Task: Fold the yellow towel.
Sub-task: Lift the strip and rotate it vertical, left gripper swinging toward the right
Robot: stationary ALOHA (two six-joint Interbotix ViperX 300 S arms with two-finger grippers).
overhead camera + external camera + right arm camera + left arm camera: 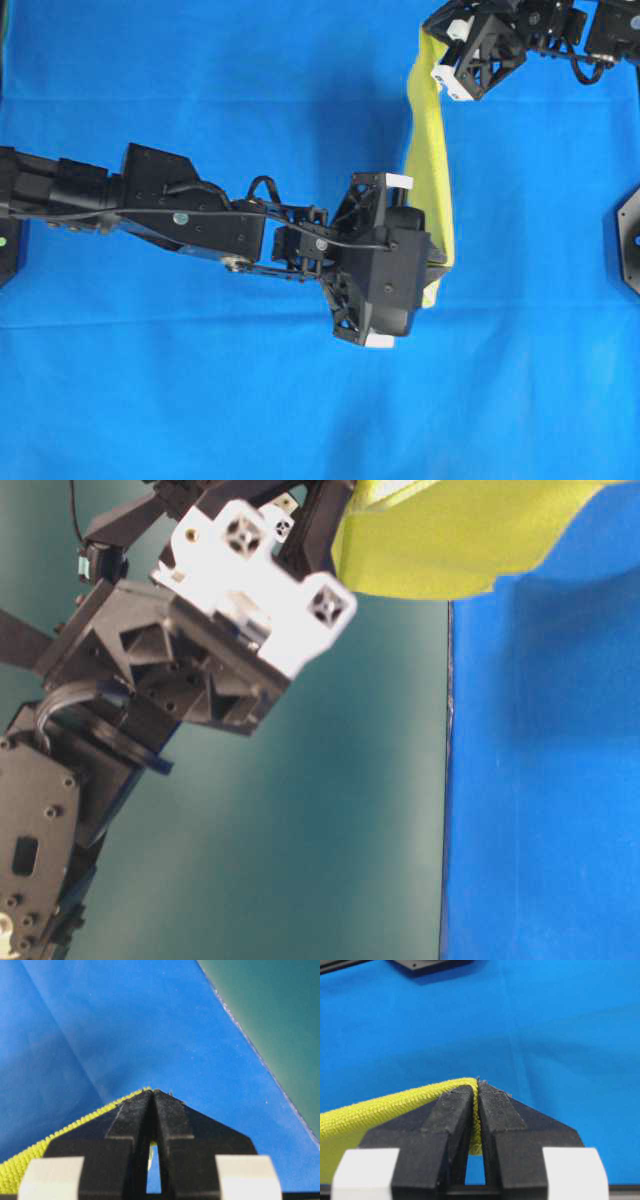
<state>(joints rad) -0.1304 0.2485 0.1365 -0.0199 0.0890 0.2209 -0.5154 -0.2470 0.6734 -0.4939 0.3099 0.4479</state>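
Note:
The yellow towel (430,150) hangs as a narrow band between my two grippers above the blue cloth. My left gripper (432,262) is shut on the towel's near end; in the left wrist view the towel (380,1110) runs off to the left from the closed jaws (477,1087). My right gripper (432,45) is shut on the far end at the top of the overhead view; the right wrist view shows the hem (75,1125) pinched at the fingertips (152,1092). The table-level view shows the towel (450,540) lifted beside the right gripper.
A blue cloth (200,380) covers the table. Its edge (250,1045) and the green surface beyond lie close to the right gripper. A black arm base (628,235) sits at the right edge. The left arm (150,205) stretches across the middle.

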